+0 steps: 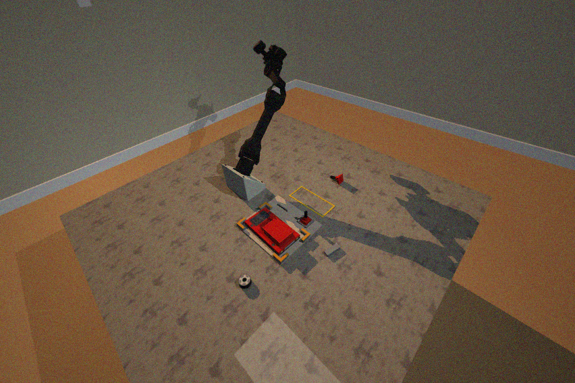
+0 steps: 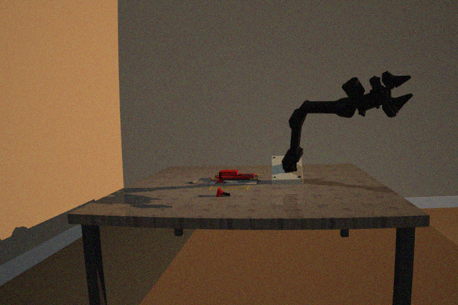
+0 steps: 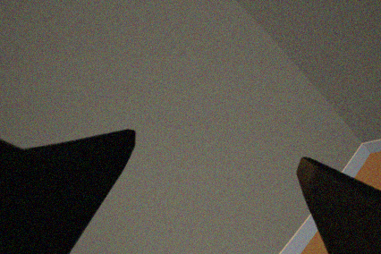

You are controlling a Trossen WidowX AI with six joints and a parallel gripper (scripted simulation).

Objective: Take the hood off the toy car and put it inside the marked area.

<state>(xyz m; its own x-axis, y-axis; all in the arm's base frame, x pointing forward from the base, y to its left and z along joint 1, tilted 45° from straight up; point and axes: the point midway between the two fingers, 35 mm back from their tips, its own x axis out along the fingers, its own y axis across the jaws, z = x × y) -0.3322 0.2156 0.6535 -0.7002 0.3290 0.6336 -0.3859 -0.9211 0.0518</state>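
The red toy car (image 1: 277, 231) (image 2: 228, 176) sits between orange corner brackets, with a dark patch in its lower end. A small red piece with a black knob (image 1: 305, 220) stands upright beside it. Another red piece with a black stem (image 1: 340, 178) (image 2: 219, 192) lies on its side on the table, outside the yellow marked area (image 1: 318, 196). I cannot tell for sure which part is the hood. Nothing lies inside the marked outline. My gripper (image 2: 410, 86) (image 3: 215, 151) is open and empty, high in the air, far from the car and pointing away from it.
A grey board (image 1: 314, 228) lies under the car and the knobbed piece. A flat grey block (image 1: 332, 249) lies near the board. A black-and-white round thing (image 1: 244, 279) lies farther off. The pale arm mount (image 1: 243, 185) (image 2: 277, 179) stands near the car's end with the dark patch.
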